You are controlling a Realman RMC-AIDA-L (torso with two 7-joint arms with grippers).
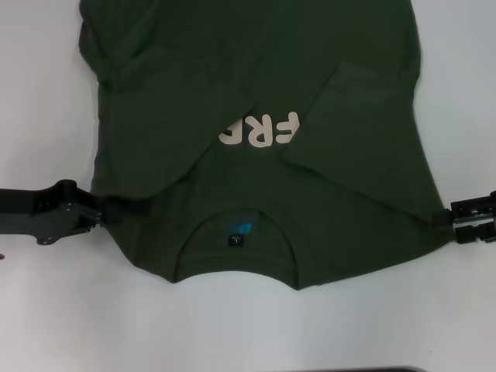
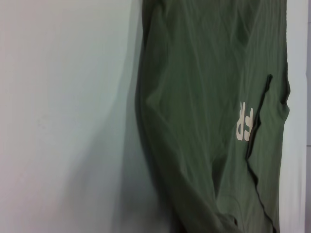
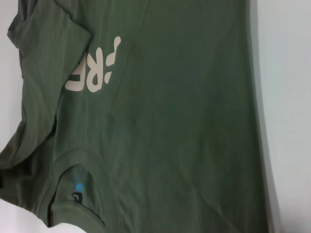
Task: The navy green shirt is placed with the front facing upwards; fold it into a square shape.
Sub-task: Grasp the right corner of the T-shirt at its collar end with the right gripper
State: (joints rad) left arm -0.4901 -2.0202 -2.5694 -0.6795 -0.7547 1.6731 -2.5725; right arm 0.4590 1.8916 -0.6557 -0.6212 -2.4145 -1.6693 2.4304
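Blue neck label [image 1: 238,231] visible in head view, navy green shirt [image 2: 209,121] left-wrist view hides it

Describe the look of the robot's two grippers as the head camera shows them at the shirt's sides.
Both are matte black. The left gripper is a chunky, blocky assembly with rounded knuckle housings on a dark bar-like arm. The right gripper is a boxy black bracket showing small pale screw heads. No cables, labels or markings are visible on either.

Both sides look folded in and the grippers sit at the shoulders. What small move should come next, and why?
Probably move the open right gripper onto the shoulder and close it: the left gripper and right gripper flank the navy green shirt at its shoulders, side flaps already cover part of the lettering, and it remains long, not square.
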